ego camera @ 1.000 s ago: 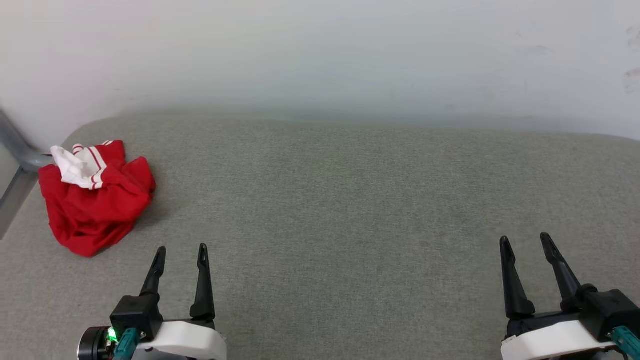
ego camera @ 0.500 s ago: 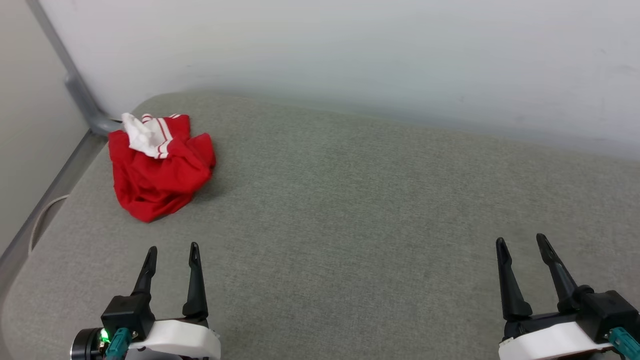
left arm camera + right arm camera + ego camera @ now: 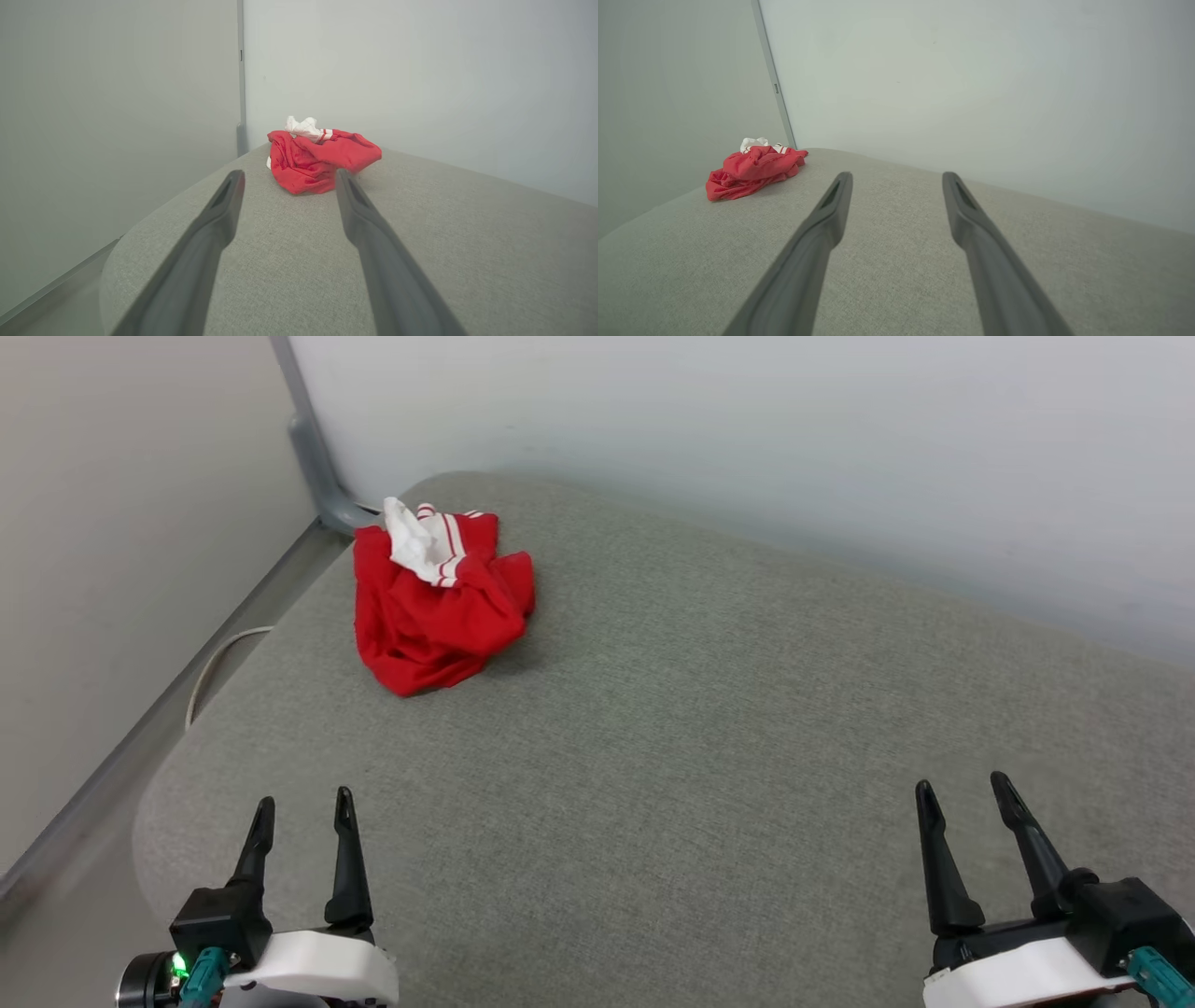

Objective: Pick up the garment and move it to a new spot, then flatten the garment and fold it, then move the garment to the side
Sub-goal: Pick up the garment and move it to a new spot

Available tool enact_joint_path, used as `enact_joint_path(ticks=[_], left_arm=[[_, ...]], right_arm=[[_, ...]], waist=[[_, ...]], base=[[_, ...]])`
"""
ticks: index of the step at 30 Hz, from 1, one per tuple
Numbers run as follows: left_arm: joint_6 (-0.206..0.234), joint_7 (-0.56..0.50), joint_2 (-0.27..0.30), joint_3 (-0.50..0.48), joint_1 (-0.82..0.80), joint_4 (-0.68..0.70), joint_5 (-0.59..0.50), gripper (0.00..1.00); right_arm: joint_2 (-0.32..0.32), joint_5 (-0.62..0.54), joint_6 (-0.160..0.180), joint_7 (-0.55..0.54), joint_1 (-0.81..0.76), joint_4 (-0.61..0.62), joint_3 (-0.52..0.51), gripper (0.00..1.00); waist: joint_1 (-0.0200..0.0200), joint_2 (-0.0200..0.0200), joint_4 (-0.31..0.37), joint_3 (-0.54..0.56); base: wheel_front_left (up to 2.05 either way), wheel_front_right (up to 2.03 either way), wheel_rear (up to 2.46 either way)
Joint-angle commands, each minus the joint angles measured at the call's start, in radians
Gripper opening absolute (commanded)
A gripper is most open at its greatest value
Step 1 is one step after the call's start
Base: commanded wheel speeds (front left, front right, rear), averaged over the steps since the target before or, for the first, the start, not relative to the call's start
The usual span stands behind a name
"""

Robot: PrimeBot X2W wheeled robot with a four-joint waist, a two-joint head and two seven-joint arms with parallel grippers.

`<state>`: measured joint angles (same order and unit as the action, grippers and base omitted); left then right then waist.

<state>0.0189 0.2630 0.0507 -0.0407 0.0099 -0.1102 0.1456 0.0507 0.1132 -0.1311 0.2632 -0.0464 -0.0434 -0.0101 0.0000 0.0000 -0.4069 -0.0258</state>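
The garment [image 3: 434, 607] lies crumpled in the upper left of the head view, near the far corner of the grey fabric worktop [image 3: 700, 728], with a white sleeve on top. The left gripper [image 3: 304, 795] at lower left and the right gripper [image 3: 962, 780] at lower right are both released and empty, well apart from the garment. What seems to be a pale cable [image 3: 210, 667] curves beside the worktop's left edge.

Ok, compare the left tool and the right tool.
The left tool sits nearer the garment, which lies straight ahead of it; the right tool is farther, the garment off to its left. The left tool is by the left edge of the grey cushion, the right tool away from it. Both are open and empty.
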Motion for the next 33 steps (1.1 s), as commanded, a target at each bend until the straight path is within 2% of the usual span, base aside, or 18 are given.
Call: enact_joint_path(ticks=[1, 10, 19, 27, 33], left_arm=[[0.003, 0.003, -0.001, -0.003, -0.007, -0.001, -0.002, 1.00], [0.002, 0.003, -0.001, -0.015, -0.003, -0.004, 0.006, 1.00], [0.005, 0.003, -0.001, -0.015, -0.006, -0.011, 0.013, 1.00], [-0.058, 0.003, 0.002, -0.073, -0.141, -0.023, -0.006, 1.00], [-0.112, 0.003, 0.061, -0.178, -0.347, -0.038, 0.005, 1.00]], right_arm=[[-0.001, -0.005, 0.001, 0.002, 0.001, 0.000, 0.002, 1.00], [-0.001, -0.003, 0.001, 0.002, 0.001, -0.002, 0.007, 1.00], [-0.001, -0.008, 0.001, 0.002, 0.006, -0.003, 0.013, 1.00], [-0.001, -0.033, 0.001, 0.002, 0.032, 0.009, 0.016, 1.00], [-0.001, -0.088, 0.001, 0.002, 0.081, 0.036, 0.018, 1.00]], waist=[[0.0000, 0.0000, -0.030, 0.000], [0.0000, 0.0000, -0.084, -0.004], [0.0000, 0.0000, -0.087, -0.008], [0.0000, 0.0000, -0.055, -0.048], [0.0000, 0.0000, 0.008, -0.145]], base=[[0.00, 0.00, 0.00], [0.00, 0.00, 0.00], [0.00, 0.00, 0.00], [0.00, 0.00, 0.00], [0.00, 0.00, 0.00]])
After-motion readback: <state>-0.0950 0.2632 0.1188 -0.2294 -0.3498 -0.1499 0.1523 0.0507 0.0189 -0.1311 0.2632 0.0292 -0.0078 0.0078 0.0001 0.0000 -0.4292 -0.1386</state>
